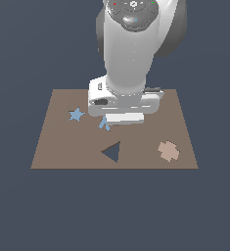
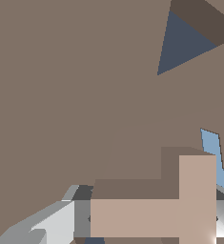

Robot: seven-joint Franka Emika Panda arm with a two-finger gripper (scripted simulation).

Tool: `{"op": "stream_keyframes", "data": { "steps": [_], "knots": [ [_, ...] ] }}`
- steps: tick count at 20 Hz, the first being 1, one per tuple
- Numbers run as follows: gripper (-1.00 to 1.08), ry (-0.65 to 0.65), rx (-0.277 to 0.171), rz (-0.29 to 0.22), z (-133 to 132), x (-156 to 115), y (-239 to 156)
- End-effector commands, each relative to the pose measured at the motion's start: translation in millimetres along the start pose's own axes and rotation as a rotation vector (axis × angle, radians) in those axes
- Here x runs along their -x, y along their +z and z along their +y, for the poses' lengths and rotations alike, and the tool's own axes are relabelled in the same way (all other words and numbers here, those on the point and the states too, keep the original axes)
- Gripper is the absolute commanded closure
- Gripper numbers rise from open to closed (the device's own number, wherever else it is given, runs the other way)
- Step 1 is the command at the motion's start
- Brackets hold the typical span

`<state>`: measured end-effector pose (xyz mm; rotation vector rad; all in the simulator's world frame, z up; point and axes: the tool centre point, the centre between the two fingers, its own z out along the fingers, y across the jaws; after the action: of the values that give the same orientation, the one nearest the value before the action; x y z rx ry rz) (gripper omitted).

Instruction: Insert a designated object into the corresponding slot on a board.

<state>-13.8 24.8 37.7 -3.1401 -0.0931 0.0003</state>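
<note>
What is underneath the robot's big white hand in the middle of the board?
In the wrist view, the gripper has the pale T-shaped block between its fingers, above the board beside a blue letter. Any slot beneath is covered.

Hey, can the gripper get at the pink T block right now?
Probably yes: in the wrist view the T block sits inside the gripper, with the fingers seemingly pressing on its two ends and nothing in between.

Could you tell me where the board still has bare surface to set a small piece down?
The board is bare along its near edge, between the triangular cutout and the tan cross, and at the exterior view's far right. It is crowded mid-back, where the hand hangs low beside the blue star and blue letter.
</note>
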Motion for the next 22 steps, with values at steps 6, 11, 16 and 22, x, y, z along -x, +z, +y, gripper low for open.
{"op": "stream_keyframes", "data": {
  "steps": [6,11,16,22],
  "knots": [
    [1.08,-0.182,0.001,0.0,-35,39,-2],
    [1.08,-0.251,0.001,0.0,-46,56,-3],
    [1.08,-0.282,0.001,-0.001,-51,64,-3],
    [1.08,-0.28,0.001,-0.001,-50,63,-3]
  ]
}}
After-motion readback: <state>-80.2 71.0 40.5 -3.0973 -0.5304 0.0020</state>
